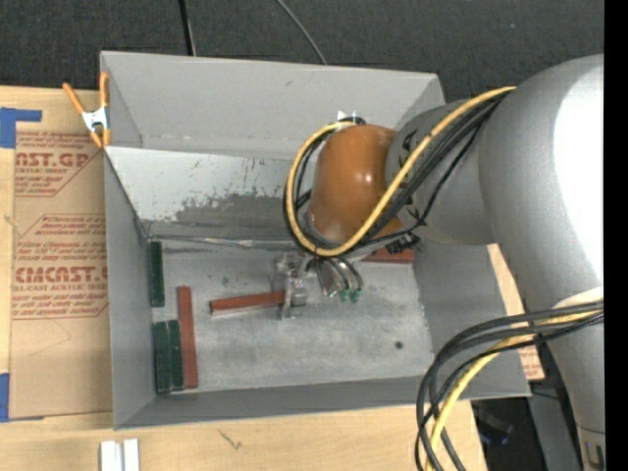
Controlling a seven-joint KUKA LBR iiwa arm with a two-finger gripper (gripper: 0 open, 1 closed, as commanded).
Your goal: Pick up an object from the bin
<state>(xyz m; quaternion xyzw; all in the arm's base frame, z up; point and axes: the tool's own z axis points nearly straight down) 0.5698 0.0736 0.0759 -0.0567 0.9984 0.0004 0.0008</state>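
A flat reddish-brown bar [247, 305] lies lengthwise across the middle of the bin floor. My gripper [293, 293] is down at the bar's right end, right over it and seemingly touching it. That end of the bar is hidden under the gripper. The small green spots just right of the gripper are the tips of my tool's own metal cups.
Along the left wall lie a thin dark green bar [155, 274], a red bar [184, 337] and a thick dark green block [167, 357]. Another red piece [396, 255] peeks out under the arm at the right. The arm's orange cover and cables hang over the bin's back right.
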